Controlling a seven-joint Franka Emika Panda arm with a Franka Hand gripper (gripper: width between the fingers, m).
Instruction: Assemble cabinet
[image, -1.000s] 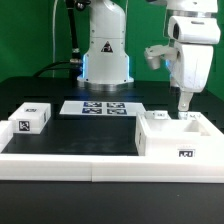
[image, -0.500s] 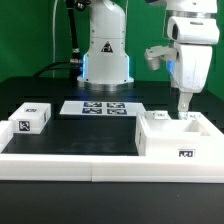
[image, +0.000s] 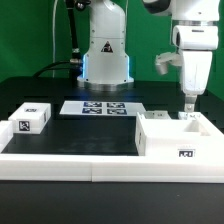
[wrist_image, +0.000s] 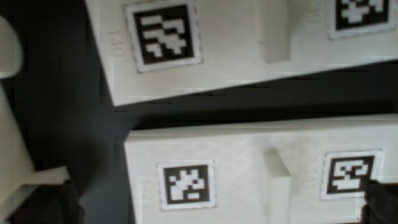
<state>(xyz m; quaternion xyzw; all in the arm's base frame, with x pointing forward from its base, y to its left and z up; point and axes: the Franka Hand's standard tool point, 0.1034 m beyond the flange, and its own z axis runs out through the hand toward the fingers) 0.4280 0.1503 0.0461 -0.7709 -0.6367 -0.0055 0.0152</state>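
I see the gripper (image: 186, 110) spread wide, holding nothing, above the cabinet (image: 165, 140) on the black table (image: 100, 135), green backdrop (image: 25, 35) behind the cabinet.

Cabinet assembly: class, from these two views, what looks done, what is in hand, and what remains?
Done: little that shows; the cabinet box stands at the exterior view's right. In hand: the gripper, open and seemingly empty, hangs over the box's far side. Left: the small tagged block lies apart at the exterior view's left, not yet fitted. Whether parts already sit inside the box cannot be told.
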